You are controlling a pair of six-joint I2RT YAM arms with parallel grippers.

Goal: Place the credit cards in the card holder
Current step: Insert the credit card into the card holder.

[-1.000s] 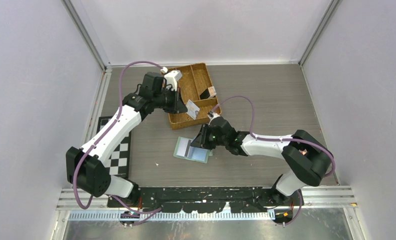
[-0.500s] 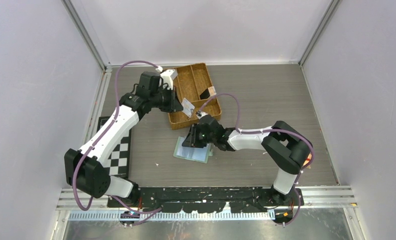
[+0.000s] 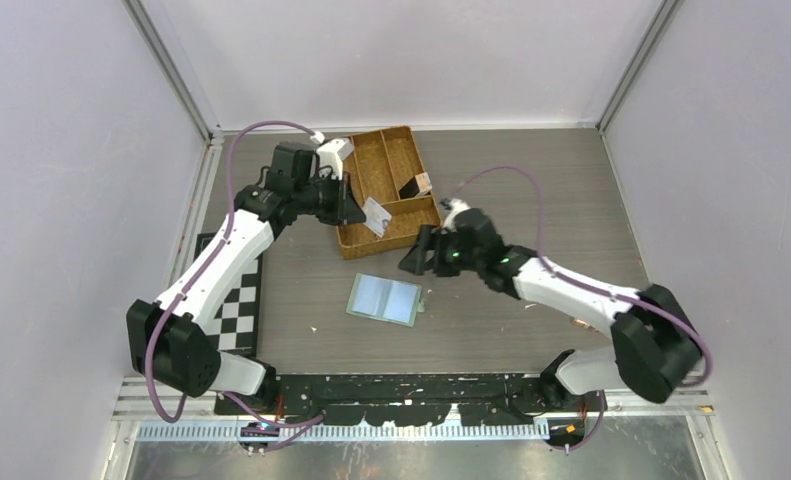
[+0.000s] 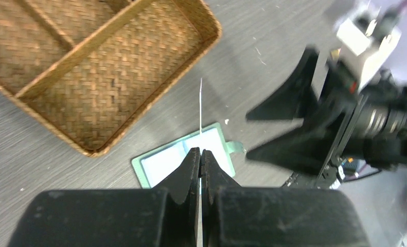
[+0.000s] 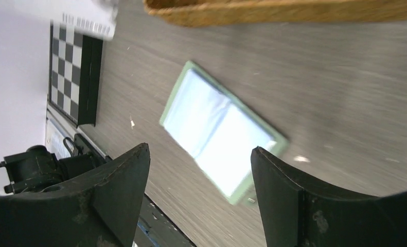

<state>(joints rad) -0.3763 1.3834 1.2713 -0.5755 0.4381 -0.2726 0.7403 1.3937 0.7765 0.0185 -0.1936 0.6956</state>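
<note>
Left gripper [image 4: 200, 153] clamps a pale credit card [image 4: 200, 103] edge-on over the woven tray's [image 3: 376, 134] near corner, seemingly poised to slot it, while the opened card holder [image 3: 385, 298] lies flat just in front of the tray and the right gripper [image 3: 418, 256] hovers off that same near side, spread wide and empty, apparently leaving the approach free.

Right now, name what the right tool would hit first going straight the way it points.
Probably the card holder, lying open on the table: in the wrist view it sits dead ahead of the open right tool. Nothing shows in between, though depth is unclear.
</note>
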